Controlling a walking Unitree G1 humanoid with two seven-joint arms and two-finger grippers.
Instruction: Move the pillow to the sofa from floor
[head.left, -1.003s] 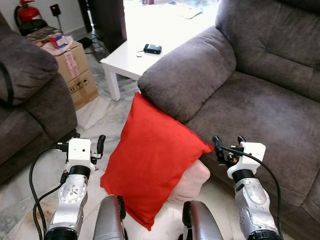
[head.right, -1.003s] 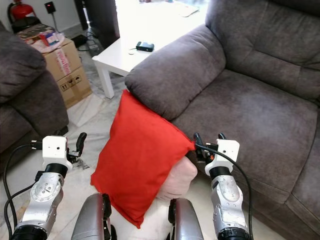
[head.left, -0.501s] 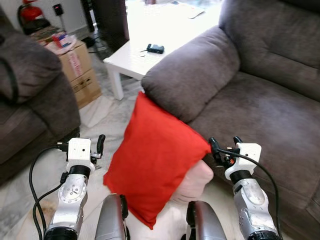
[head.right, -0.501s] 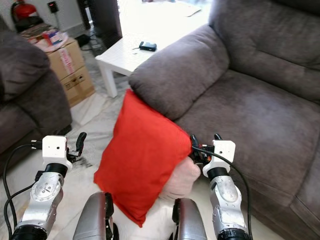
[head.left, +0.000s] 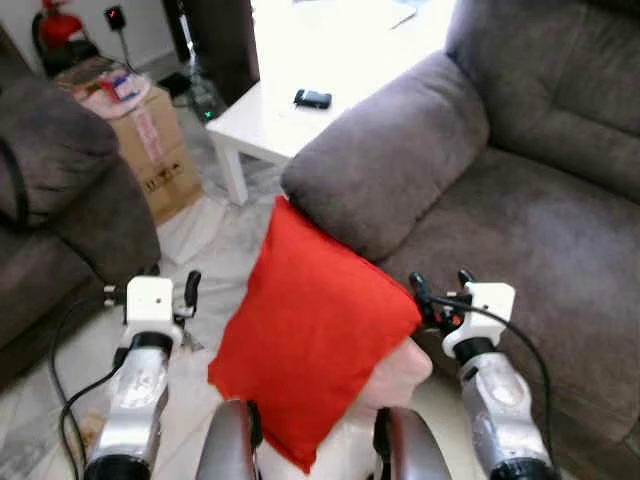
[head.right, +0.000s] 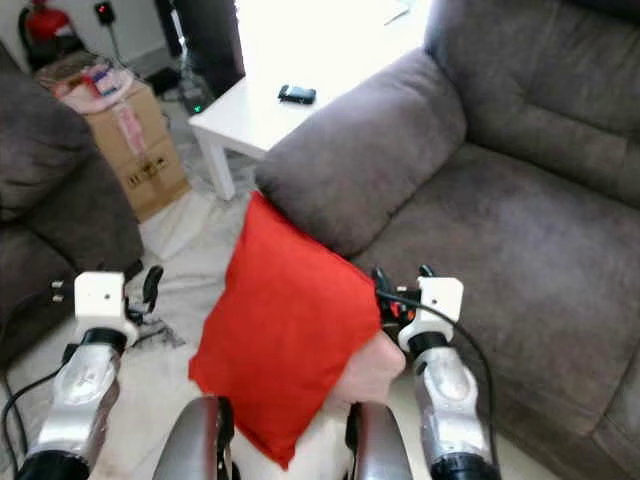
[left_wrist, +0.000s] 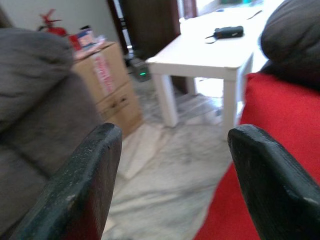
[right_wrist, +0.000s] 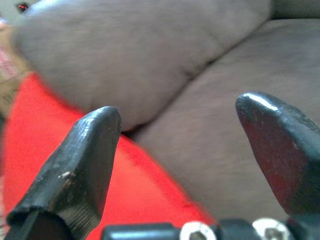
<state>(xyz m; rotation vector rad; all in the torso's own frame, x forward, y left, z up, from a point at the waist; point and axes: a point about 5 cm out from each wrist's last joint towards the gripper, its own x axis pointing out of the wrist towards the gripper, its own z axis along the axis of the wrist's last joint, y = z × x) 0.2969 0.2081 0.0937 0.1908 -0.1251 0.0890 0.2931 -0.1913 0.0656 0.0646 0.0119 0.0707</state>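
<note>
Red pillow (head.left: 315, 340) hiding pink cushion (head.left: 400, 370), blurred

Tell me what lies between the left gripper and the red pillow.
Only bare marble floor separates the open left gripper from the red pillow, as the left eye view shows.

1. The right gripper (right_wrist: 175, 150) stands with its two black fingers (right_wrist: 80, 165) spread wide apart; nothing lies between them.
2. One finger has a dull, rounded tip. The other finger shows a glossy highlight along its upper edge.
3. Two silver screw heads (right_wrist: 192, 231) sit at the base between the fingers.
4. Beyond the fingers lies the red pillow (right_wrist: 75, 165), blurred, its upper edge pressed against the grey sofa armrest (right_wrist: 140, 50).
5. The armrest is a rounded grey fabric bulge.
6. Beside the armrest, the flat grey sofa seat (right_wrist: 200, 125) meets it along a dark seam.
</note>
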